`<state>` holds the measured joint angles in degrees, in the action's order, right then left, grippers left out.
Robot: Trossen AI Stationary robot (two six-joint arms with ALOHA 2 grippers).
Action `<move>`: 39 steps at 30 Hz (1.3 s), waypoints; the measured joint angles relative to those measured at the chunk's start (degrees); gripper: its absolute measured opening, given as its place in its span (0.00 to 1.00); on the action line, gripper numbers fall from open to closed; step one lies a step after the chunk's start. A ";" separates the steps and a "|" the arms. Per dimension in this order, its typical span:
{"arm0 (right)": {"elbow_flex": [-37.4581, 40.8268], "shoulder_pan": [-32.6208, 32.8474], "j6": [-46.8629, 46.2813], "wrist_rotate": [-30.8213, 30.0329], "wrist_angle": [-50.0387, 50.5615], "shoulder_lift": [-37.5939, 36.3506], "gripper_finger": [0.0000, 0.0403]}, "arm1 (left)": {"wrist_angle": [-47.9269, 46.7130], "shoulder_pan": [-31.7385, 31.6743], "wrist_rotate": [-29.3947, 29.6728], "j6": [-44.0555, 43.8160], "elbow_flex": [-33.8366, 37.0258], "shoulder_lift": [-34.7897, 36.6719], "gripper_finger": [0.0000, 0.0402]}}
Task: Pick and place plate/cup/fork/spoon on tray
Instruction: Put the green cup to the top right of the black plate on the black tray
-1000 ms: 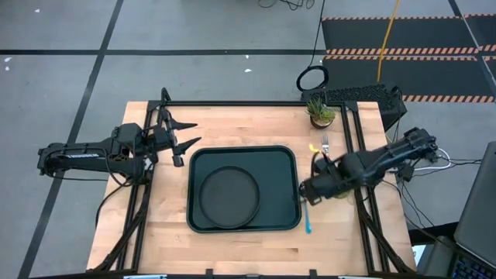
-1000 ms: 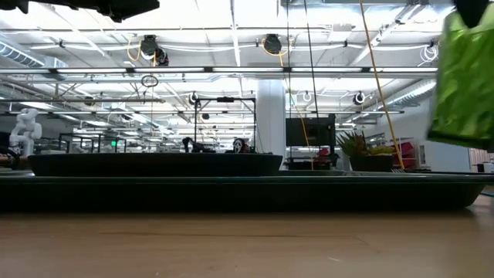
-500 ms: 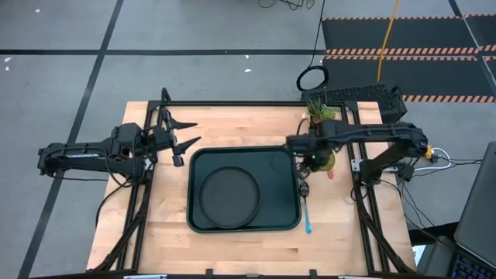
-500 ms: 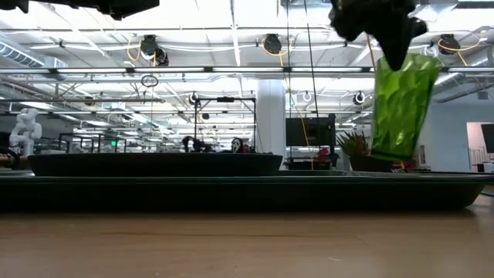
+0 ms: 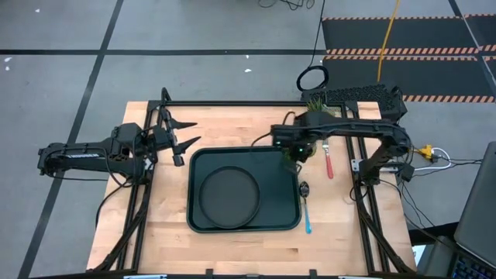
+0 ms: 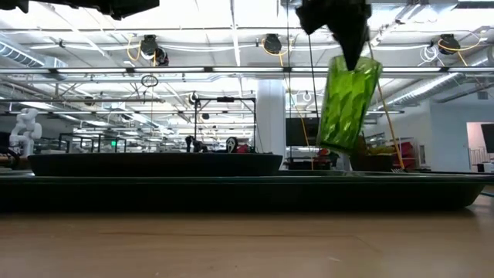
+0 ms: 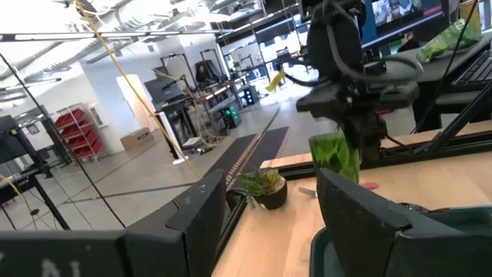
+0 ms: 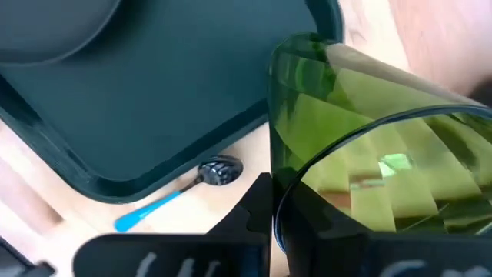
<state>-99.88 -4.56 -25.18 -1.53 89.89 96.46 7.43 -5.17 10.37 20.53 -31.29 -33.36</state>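
The right gripper pinches the cup by its rim above the tray. The plate already sits there; to its right, fork and spoon wait outside.

One tray | one plate | one cup | one fork | one spoon | one potted plant | two robot arms

text: none legible | labels: none | brands: none | numbers: none | signs: none
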 joint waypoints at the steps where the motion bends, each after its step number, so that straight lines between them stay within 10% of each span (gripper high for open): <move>1: -0.72 -0.02 1.61 0.11 0.02 1.24 0.00 | -0.08 0.00 0.00 0.01 0.00 0.01 0.52; 39: -9.14 -1.85 28.46 3.29 0.15 13.42 0.00 | -8.36 -4.20 4.76 -3.34 0.00 0.00 0.52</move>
<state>-109.02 -6.41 3.28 1.76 90.04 109.89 -0.92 -9.37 15.14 17.19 -31.29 -33.36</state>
